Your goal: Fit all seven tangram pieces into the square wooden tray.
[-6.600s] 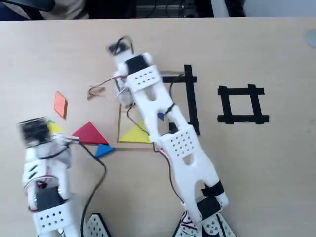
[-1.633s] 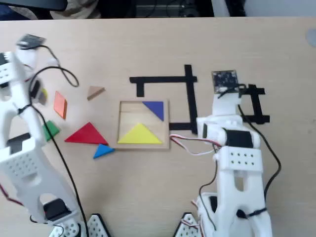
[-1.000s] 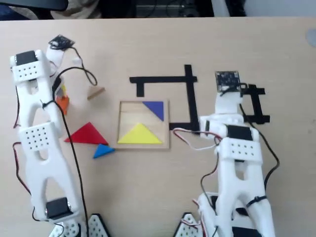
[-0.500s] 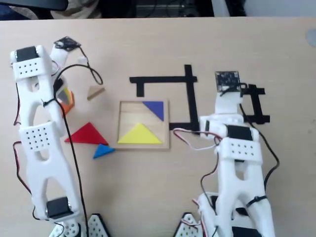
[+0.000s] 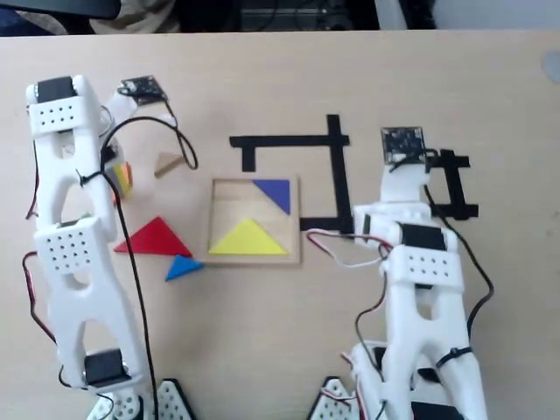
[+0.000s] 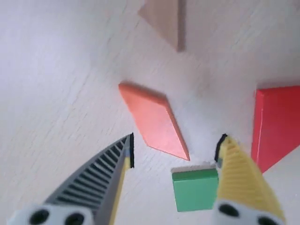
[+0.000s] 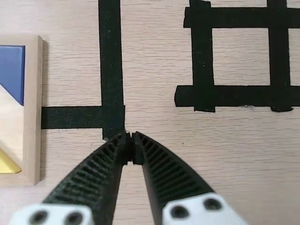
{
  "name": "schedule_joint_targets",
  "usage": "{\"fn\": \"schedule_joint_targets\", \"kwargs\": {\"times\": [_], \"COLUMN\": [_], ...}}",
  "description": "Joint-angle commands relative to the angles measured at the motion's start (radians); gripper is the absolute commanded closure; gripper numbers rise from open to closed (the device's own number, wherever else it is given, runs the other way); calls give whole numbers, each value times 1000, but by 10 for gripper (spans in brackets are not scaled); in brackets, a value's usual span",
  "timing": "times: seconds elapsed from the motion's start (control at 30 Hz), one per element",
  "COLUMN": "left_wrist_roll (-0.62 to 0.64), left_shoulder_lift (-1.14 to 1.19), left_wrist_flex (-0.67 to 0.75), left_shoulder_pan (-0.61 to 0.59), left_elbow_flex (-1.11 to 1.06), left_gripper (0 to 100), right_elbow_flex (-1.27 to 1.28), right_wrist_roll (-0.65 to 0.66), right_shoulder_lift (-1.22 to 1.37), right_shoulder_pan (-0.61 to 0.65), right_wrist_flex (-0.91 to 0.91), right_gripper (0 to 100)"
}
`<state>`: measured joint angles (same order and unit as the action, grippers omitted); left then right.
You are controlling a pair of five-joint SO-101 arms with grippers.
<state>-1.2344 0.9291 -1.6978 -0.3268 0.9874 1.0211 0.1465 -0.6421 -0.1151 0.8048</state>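
Pale wood-grain desk (image 5: 262, 350), black tape outlines (image 5: 337, 175) right of the wooden tray (image 5: 254, 259). Left of the tray, left end effector (image 6: 175, 143) spread wide, empty, above orange piece (image 6: 153, 121). Right end effector (image 7: 130, 138) pinched closed, empty.

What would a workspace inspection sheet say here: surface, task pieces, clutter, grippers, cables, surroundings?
Surface: light wooden table, black tape outlines stuck on it.
Job's things: square wooden tray holds a blue triangle and a yellow triangle; red triangle, small blue triangle, plain wooden triangle, orange parallelogram and green square lie outside.
Clutter: nothing seen.
Grippers: left gripper open over the orange parallelogram; right gripper shut near the tape.
Cables: black cable along the left arm; red and white wires by the right arm.
Surroundings: dark shapes beyond the far table edge.
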Motion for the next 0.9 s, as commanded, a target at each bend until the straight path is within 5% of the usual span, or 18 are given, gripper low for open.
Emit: {"fn": "schedule_joint_targets", "kwargs": {"times": [0.0,0.87], "left_wrist_roll": [-8,-15], "left_shoulder_lift": [12,149], "left_wrist_flex": [64,160], "left_shoulder_pan": [-18,-58], "left_elbow_flex": [2,2], "left_gripper": [659,658], "right_elbow_flex": [-4,-2], "right_wrist_roll": [9,11], "right_shoulder_lift": [5,5], "right_shoulder_pan": [-12,-12], "right_wrist_flex": [-18,-18], "right_gripper": [987,987]}}
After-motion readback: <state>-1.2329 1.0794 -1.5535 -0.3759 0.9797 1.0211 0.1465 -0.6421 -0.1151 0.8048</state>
